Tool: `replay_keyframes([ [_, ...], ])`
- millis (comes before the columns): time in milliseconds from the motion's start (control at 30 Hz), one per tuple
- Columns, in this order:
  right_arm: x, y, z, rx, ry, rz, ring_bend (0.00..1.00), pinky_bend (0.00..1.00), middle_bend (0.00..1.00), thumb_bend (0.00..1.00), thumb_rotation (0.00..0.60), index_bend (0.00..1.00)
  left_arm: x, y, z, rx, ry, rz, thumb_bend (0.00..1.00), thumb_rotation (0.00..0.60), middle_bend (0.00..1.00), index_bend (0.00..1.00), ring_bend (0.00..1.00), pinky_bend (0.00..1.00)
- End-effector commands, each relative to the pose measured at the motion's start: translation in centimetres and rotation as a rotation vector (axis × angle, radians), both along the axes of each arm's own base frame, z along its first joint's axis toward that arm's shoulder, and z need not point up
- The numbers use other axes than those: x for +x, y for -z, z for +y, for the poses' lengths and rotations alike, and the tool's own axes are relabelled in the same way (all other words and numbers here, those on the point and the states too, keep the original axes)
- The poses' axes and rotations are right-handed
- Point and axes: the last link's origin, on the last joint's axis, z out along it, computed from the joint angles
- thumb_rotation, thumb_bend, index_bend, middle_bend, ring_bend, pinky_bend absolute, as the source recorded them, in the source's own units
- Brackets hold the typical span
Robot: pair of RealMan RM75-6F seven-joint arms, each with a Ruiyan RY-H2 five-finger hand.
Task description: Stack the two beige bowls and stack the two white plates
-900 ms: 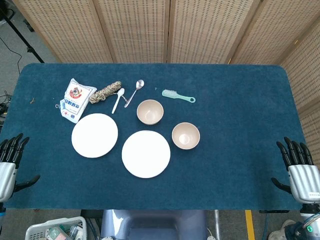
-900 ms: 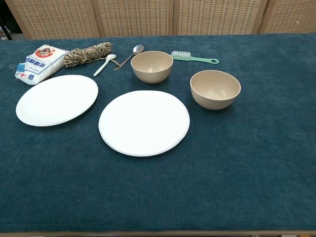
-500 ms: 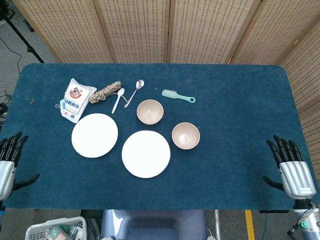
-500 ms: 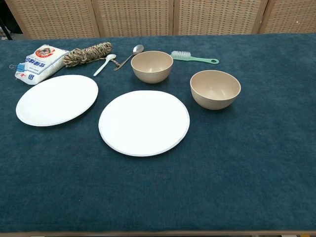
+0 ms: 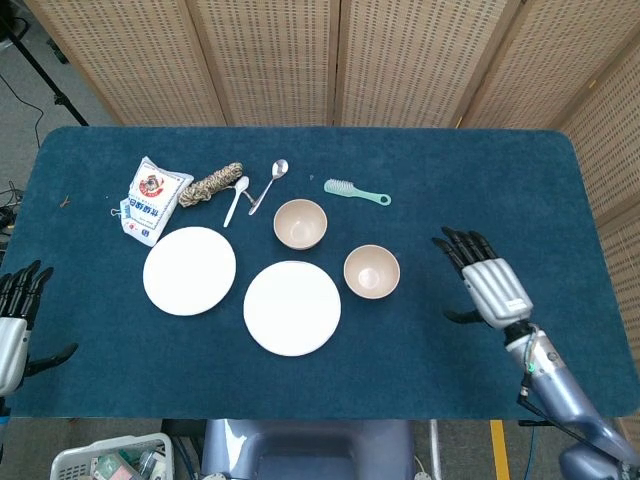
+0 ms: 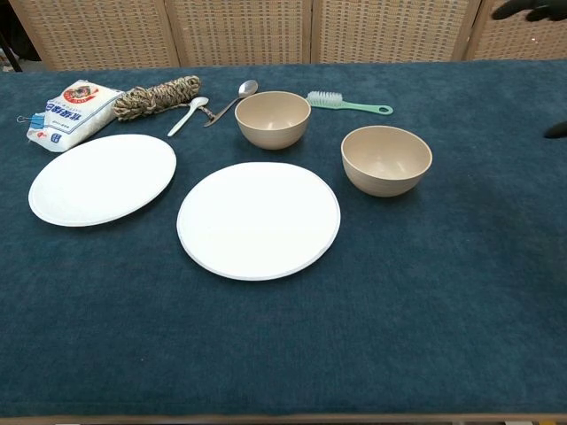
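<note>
Two beige bowls stand upright and apart on the blue table: one (image 5: 300, 223) (image 6: 272, 118) further back, the other (image 5: 371, 271) (image 6: 385, 159) to its right and nearer. Two white plates lie flat side by side, one at the left (image 5: 189, 270) (image 6: 102, 178), one in the middle (image 5: 291, 307) (image 6: 259, 219). My right hand (image 5: 485, 283) hovers open to the right of the nearer bowl, fingers spread, holding nothing; only its dark fingertips (image 6: 530, 9) show in the chest view. My left hand (image 5: 14, 325) stays open at the table's left front edge.
Along the back lie a white packet (image 5: 152, 198), a coil of rope (image 5: 210, 184), a white spoon (image 5: 236, 199), a metal spoon (image 5: 270, 183) and a green brush (image 5: 356, 191). Wicker screens stand behind the table.
My right hand has moved from the table's right front edge leftward and inward over the table, toward the nearer bowl. The left hand stayed still. Bowls and plates have not moved.
</note>
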Motion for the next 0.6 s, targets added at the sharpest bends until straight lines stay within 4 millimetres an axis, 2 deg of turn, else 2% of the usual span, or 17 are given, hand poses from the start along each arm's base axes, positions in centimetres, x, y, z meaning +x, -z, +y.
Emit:
replay_keyframes([
  [33, 3.5, 2.8, -2.6, 0.059, -0.038, 0.002, 0.00, 0.00, 0.00, 0.00, 0.600, 0.00, -0.1, 0.0, 0.0, 0.002, -0.004, -0.001, 0.00, 0.600, 0.00, 0.00, 0.00, 0.00],
  [233, 7.9, 6.3, -5.0, 0.104, -0.071, 0.027, 0.00, 0.00, 0.00, 0.00, 0.600, 0.02, -0.5, -0.3, 0.5, 0.008, -0.026, -0.008, 0.00, 0.600, 0.00, 0.00, 0.00, 0.00],
  [333, 11.5, 8.7, -6.5, 0.110, -0.090, 0.010, 0.00, 0.00, 0.00, 0.00, 0.600, 0.04, -0.8, -0.4, 0.9, 0.012, -0.039, -0.014, 0.00, 0.600, 0.00, 0.00, 0.00, 0.00],
  [467, 14.4, 11.3, -7.9, 0.092, -0.078, 0.033, 0.00, 0.00, 0.00, 0.00, 0.600, 0.06, -1.0, -0.6, 1.2, 0.017, -0.053, -0.020, 0.00, 0.600, 0.00, 0.00, 0.00, 0.00],
  [600, 15.7, 13.7, -9.1, 0.092, -0.027, 0.053, 0.00, 0.00, 0.00, 0.00, 0.600, 0.08, -1.3, -0.8, 1.4, 0.025, -0.067, -0.025, 0.00, 0.600, 0.00, 0.00, 0.00, 0.00],
])
